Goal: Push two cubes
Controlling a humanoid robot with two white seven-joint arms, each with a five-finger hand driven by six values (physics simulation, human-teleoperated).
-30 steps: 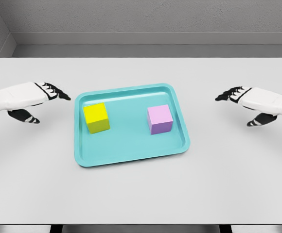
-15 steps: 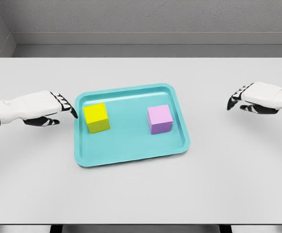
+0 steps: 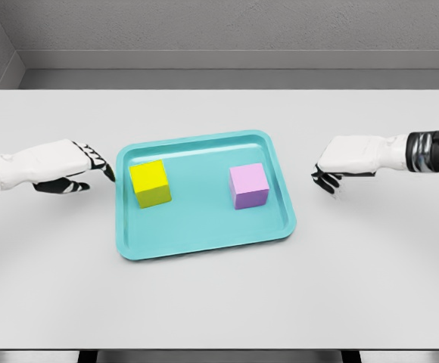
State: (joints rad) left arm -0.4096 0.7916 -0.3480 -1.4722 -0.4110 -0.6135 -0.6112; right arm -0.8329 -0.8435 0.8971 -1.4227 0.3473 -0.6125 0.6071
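Observation:
A yellow cube [image 3: 151, 183] sits in the left half of a teal tray [image 3: 204, 227], and a pink cube [image 3: 249, 185] sits in the right half. My left hand [image 3: 91, 162] hovers just outside the tray's left rim, fingers stretched toward the yellow cube, holding nothing. My right hand [image 3: 331, 172] is off the tray's right rim, fingers bent downward, a short gap from the pink cube, holding nothing.
The tray lies in the middle of a wide white table [image 3: 219, 302]. A grey wall runs behind the table's far edge.
My right hand has swung left toward the tray's right rim and turned its fingers down. My left hand moved in to the tray's left rim, then held there.

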